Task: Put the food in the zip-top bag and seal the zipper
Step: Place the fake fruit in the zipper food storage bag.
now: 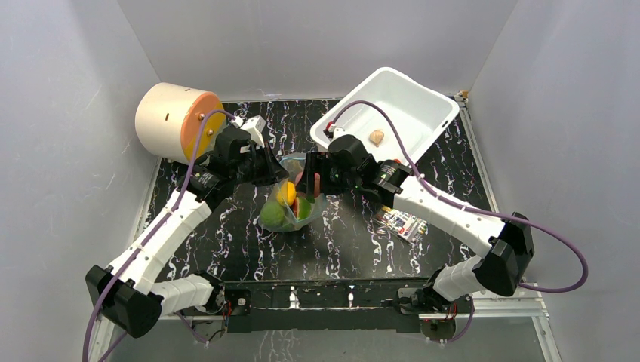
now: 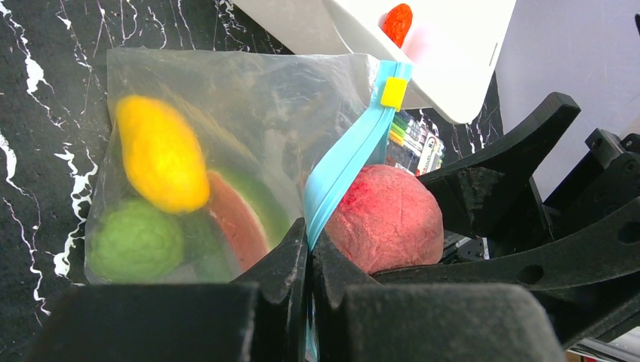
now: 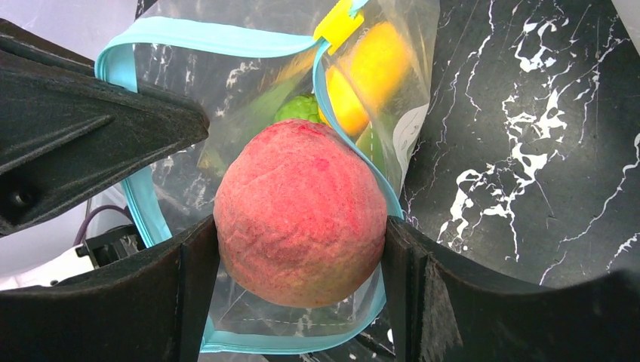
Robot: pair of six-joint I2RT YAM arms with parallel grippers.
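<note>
The clear zip-top bag (image 1: 296, 197) lies mid-table and holds yellow (image 2: 160, 153), green (image 2: 136, 240) and red-green toy foods. Its blue-teal zipper (image 2: 347, 162) carries a yellow slider (image 2: 393, 92). My left gripper (image 2: 310, 249) is shut on the zipper strip and holds the mouth up. My right gripper (image 3: 300, 241) is shut on a pink-red toy peach (image 3: 302, 213), also in the left wrist view (image 2: 386, 217), held at the open mouth (image 3: 226, 36) of the bag. In the top view both grippers (image 1: 266, 167) (image 1: 315, 179) meet over the bag.
A white bin (image 1: 386, 113) stands at the back right with a small piece in it (image 1: 376, 136); the left wrist view shows an orange-red piece (image 2: 398, 21) there. A tan cylinder (image 1: 178, 119) lies at the back left. A printed packet (image 1: 403, 222) lies on the right.
</note>
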